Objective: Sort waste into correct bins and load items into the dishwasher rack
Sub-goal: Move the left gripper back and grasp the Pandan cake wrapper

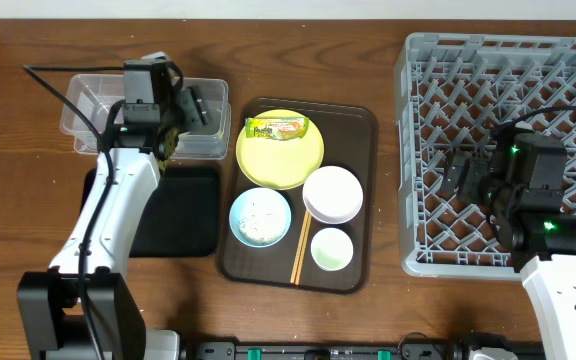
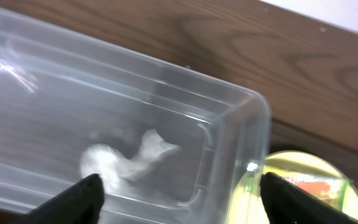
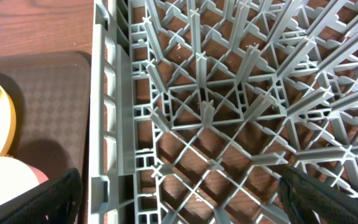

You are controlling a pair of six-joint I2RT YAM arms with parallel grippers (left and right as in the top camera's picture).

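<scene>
Left pincer [image 2: 180, 198] over crumpled white scrap [image 2: 126, 163]

You've got two bowls, one white bowl [image 1: 333, 193] and one light blue bowl [image 1: 260, 217], plus one small cup [image 1: 331, 249], one yellow-green plate [image 1: 280, 165] and two chopsticks [image 1: 301, 250]. Waste-wise you're looking at one snack wrapper [image 1: 277, 127] and one white scrap [image 2: 129, 163]. Then there's one clear tub [image 1: 83, 100], one black tray [image 1: 183, 215], one brown serving tray [image 1: 360, 140] and one grey rack [image 1: 408, 160].
</scene>
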